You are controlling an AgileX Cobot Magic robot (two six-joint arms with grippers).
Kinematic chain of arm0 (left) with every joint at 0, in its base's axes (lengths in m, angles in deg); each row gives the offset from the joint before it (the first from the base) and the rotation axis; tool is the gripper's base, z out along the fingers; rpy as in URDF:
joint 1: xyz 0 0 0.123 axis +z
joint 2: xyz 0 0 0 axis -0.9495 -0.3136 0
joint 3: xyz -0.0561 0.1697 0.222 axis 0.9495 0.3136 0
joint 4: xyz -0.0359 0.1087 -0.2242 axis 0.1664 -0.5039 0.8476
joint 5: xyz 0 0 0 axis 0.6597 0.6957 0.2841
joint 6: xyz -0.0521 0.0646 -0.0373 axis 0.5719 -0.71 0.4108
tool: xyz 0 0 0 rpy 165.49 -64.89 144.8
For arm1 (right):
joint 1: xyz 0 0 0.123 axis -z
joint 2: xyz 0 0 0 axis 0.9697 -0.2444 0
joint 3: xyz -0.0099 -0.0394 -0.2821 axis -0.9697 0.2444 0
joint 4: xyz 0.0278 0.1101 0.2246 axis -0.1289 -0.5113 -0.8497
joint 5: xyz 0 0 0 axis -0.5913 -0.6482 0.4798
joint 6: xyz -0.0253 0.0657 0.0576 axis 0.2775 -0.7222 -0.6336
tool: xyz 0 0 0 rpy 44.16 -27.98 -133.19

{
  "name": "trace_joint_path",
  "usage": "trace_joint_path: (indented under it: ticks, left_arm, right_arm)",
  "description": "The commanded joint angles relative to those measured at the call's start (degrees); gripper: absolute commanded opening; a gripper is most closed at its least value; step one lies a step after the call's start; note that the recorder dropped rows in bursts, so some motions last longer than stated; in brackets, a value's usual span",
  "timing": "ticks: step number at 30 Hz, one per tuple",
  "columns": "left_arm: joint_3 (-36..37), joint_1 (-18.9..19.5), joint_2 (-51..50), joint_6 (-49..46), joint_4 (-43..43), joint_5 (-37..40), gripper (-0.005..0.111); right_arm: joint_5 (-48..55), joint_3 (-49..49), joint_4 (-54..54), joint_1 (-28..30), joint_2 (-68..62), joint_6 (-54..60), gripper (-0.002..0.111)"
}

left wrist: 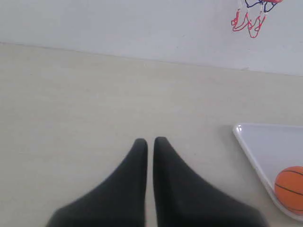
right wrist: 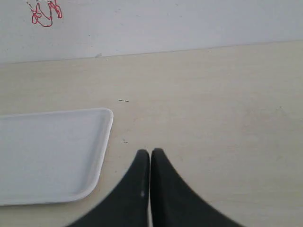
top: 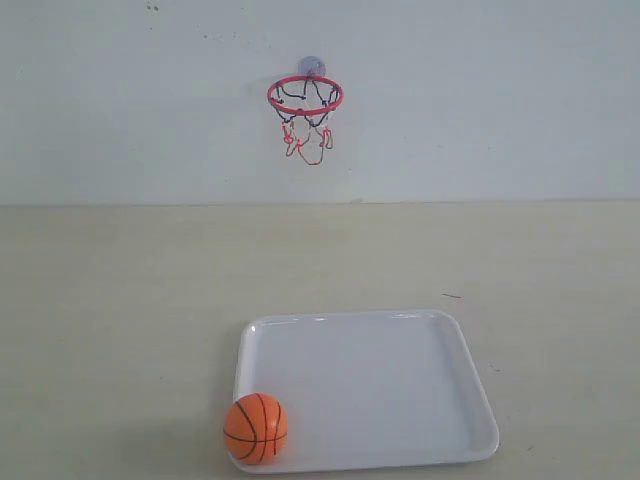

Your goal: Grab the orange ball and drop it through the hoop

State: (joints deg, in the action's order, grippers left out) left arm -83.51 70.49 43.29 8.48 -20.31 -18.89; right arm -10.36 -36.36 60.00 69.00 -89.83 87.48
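Observation:
The orange ball (top: pixel 256 428) rests in the near left corner of a white tray (top: pixel 400 380); the left wrist view shows the ball (left wrist: pixel 290 188) at its picture's edge. The hoop (top: pixel 305 95) with its red ring and string net hangs on the back wall, and only the net and a bit of the ring show in the wrist views (left wrist: pixel 250 20) (right wrist: pixel 43 13). My left gripper (left wrist: pixel 150 141) is shut, empty, over bare table beside the tray. My right gripper (right wrist: pixel 150 152) is shut, empty, on the tray's other side. Neither gripper shows in the exterior view.
The tray's rim (left wrist: pixel 251 151) (right wrist: pixel 105 142) lies well below both grippers. A pale wall (top: pixel 500 100) closes the back of the beige tabletop (top: pixel 120 300). A small dark speck (right wrist: pixel 123 100) marks the table.

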Motion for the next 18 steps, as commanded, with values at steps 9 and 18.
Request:
trace_joint_path:
  ticks: [9,18]
  left_arm:
    - [-0.2,0.0,0.1,0.2,0.1,-0.7,0.004]
    - [-0.2,0.0,0.1,0.2,0.1,-0.7,0.004]
  right_arm:
    - [-0.5,0.0,0.0,-0.2,0.2,0.2,0.0]
    - [-9.0,0.0,0.0,-0.2,0.2,0.2,0.0]
